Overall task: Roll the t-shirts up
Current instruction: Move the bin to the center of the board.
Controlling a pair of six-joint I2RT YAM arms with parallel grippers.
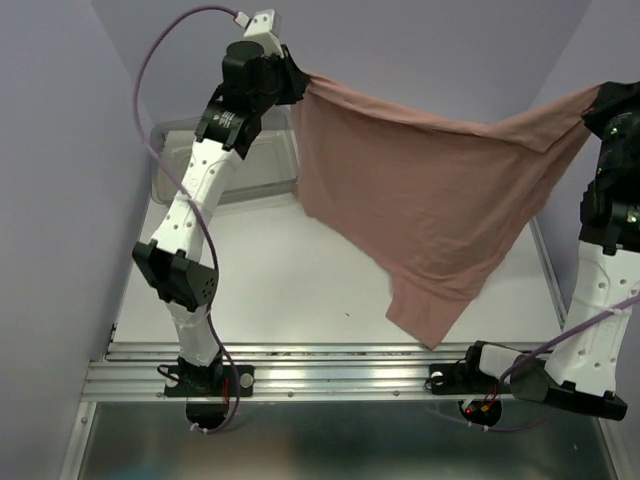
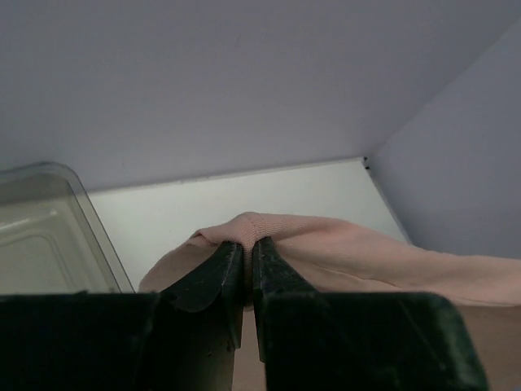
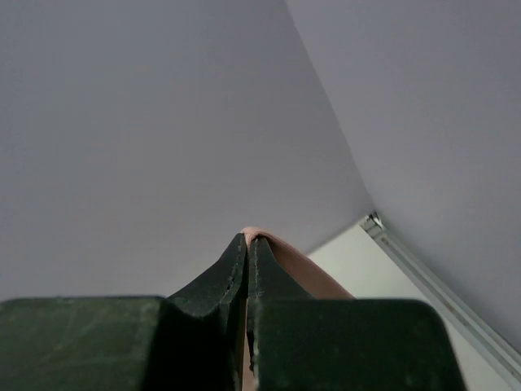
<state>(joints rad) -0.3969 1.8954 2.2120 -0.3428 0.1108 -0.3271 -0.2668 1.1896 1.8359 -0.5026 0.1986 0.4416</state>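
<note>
The dusty-pink t-shirt (image 1: 430, 200) hangs in the air, stretched between both arms above the white table. My left gripper (image 1: 300, 82) is shut on its upper left corner, and in the left wrist view the fabric (image 2: 326, 248) bunches over the closed left gripper (image 2: 247, 244). My right gripper (image 1: 600, 100) is shut on the upper right corner; in the right wrist view a thin fold of pink cloth (image 3: 301, 273) sticks out past the pinched right gripper (image 3: 247, 239). The shirt's lower end sags to a point near the table's front edge (image 1: 420, 325). No print shows.
A clear grey plastic bin (image 1: 255, 165) stands at the back left, behind my left arm; its rim (image 2: 49, 220) shows in the left wrist view. Lavender walls close in the back and both sides. A metal rail (image 1: 330, 370) runs along the near edge.
</note>
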